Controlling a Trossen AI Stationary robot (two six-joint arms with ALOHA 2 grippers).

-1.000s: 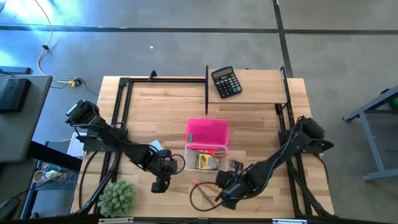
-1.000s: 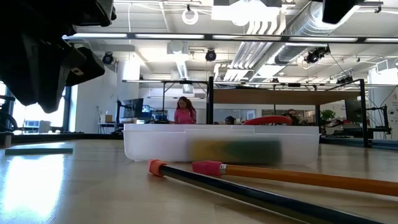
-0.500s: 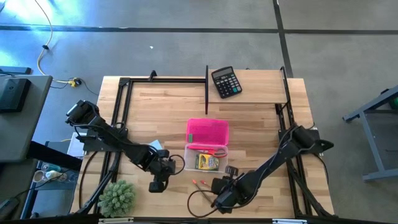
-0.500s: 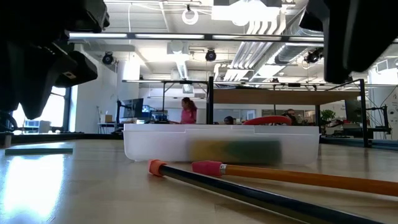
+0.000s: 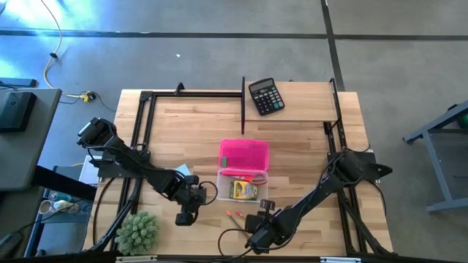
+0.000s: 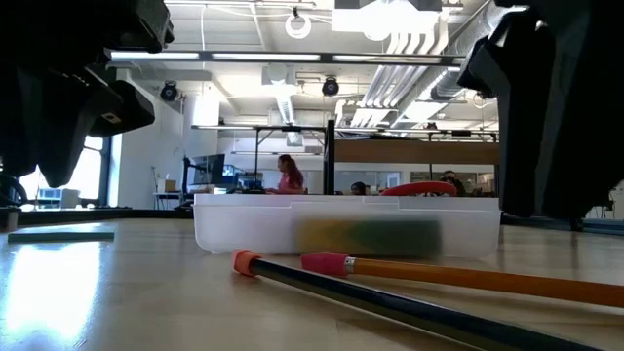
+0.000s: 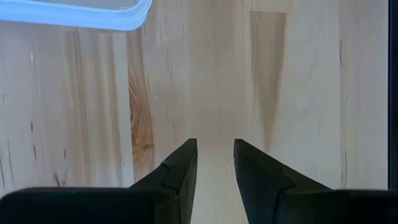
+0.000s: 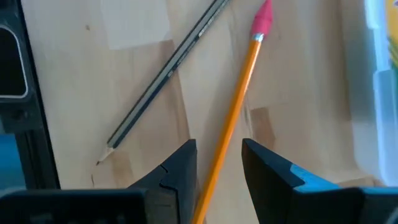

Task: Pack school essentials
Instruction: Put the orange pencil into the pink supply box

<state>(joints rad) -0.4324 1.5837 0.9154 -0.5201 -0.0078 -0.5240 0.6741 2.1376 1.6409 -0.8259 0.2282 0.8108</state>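
Two pencils lie flat on the table near its front edge: an orange one with a pink eraser (image 8: 241, 93) and a dark one (image 8: 168, 68); both also show in the low view (image 6: 439, 278). My right gripper (image 8: 217, 158) is open low over them, one finger on each side of the orange pencil, touching nothing that I can see. My left gripper (image 7: 215, 162) is open and empty over bare wood, left of the clear box (image 5: 222, 185). The box holds the yellow-green crayon box (image 5: 243, 191) and the red-handled scissors (image 5: 253, 177).
The pink lid (image 5: 243, 153) lies just beyond the clear box. A black calculator (image 5: 265, 96) sits at the far edge. A spiky green plant ball (image 5: 137, 232) sits at the near left corner. A flat pale pad (image 6: 58, 234) lies left of the box.
My right gripper has gone toward the table's left and near edges and now stands over the two pencils. The pencils and the box have not moved.
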